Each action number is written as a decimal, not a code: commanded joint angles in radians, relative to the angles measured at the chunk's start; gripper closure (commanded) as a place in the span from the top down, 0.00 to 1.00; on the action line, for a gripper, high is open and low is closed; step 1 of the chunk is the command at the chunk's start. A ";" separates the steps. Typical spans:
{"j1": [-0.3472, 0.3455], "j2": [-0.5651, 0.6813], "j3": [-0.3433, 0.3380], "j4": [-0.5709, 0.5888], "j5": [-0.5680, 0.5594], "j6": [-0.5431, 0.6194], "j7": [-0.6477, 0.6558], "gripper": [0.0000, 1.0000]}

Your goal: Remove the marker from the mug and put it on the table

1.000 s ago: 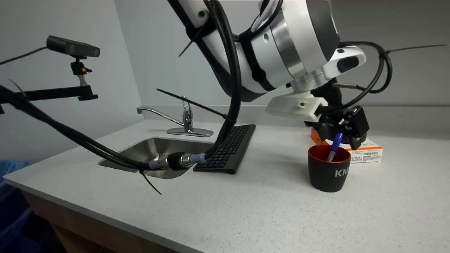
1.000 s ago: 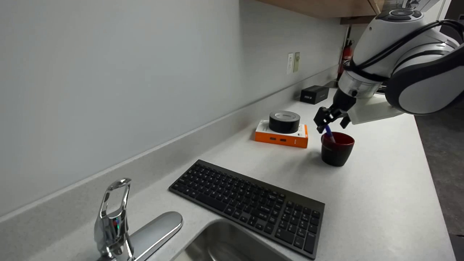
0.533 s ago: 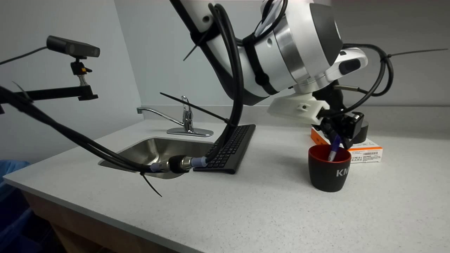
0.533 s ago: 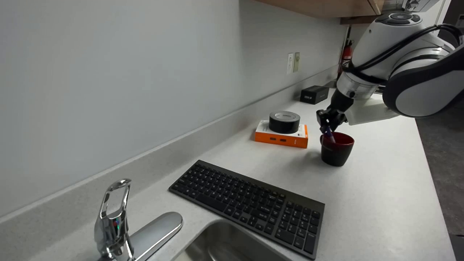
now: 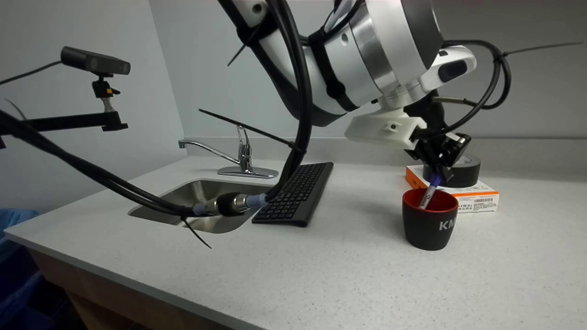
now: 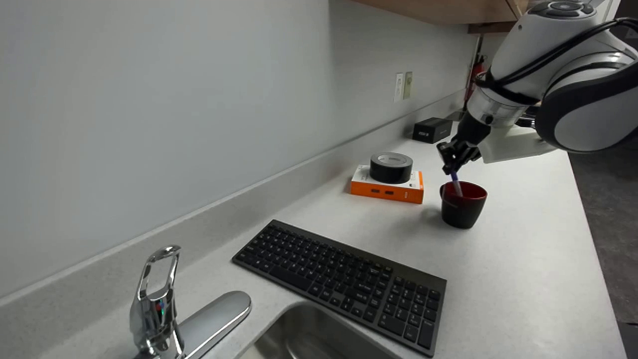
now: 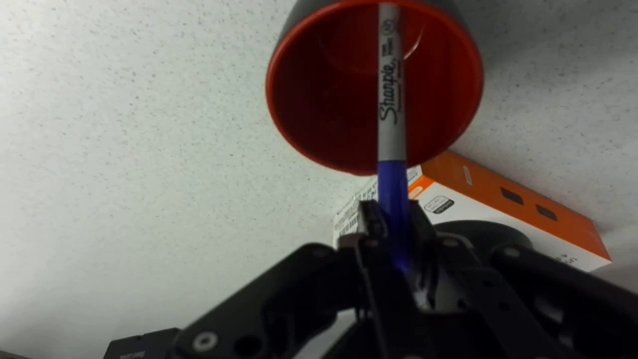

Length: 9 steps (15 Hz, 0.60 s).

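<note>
Blue marker (image 7: 392, 124) slants, lower end inside the mug (image 5: 429, 229) on the desk (image 5: 339, 270); the tool (image 7: 394, 215) pinches the upper end.

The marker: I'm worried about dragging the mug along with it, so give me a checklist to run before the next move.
1. Gripper shut on the marker: ok, it pinches the blue end.
2. Marker out of the mug: not ok, its pale lower end dips inside.
3. Mug upright on the table: ok, in both exterior views.
4. Lower tip free of the mug's inner wall: cannot tell, contact does not show.
5. Orange-and-white box apart from the mug: ok, an exterior view shows a gap.
</note>
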 commanded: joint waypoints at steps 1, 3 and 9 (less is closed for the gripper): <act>0.005 -0.145 0.004 -0.063 -0.072 -0.014 0.015 0.04; 0.022 -0.210 0.019 -0.077 0.015 -0.055 -0.070 0.04; 0.083 -0.136 0.094 0.018 0.338 -0.249 -0.320 0.04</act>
